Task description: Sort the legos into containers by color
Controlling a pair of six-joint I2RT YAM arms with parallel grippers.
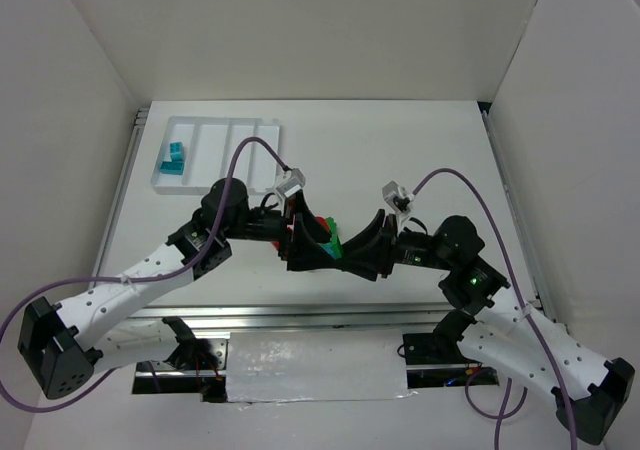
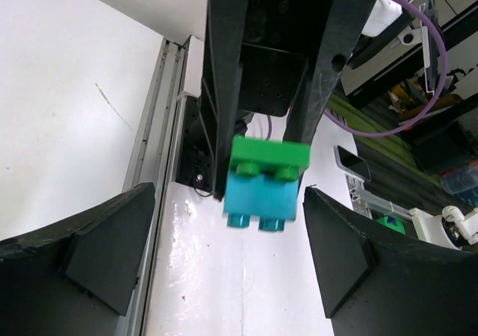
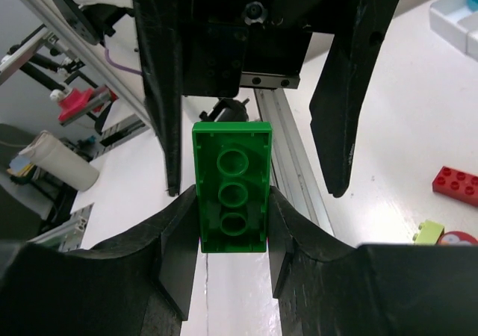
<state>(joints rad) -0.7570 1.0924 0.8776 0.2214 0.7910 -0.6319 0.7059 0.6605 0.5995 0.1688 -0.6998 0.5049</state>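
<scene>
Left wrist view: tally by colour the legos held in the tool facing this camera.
green lego: 1
teal-blue lego: 1
Total: 2, stuck together in the right tool

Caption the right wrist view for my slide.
Right gripper clamps a green lego, hollow underside facing the camera, opposite the open left gripper; a red lego lies on the table.
</scene>
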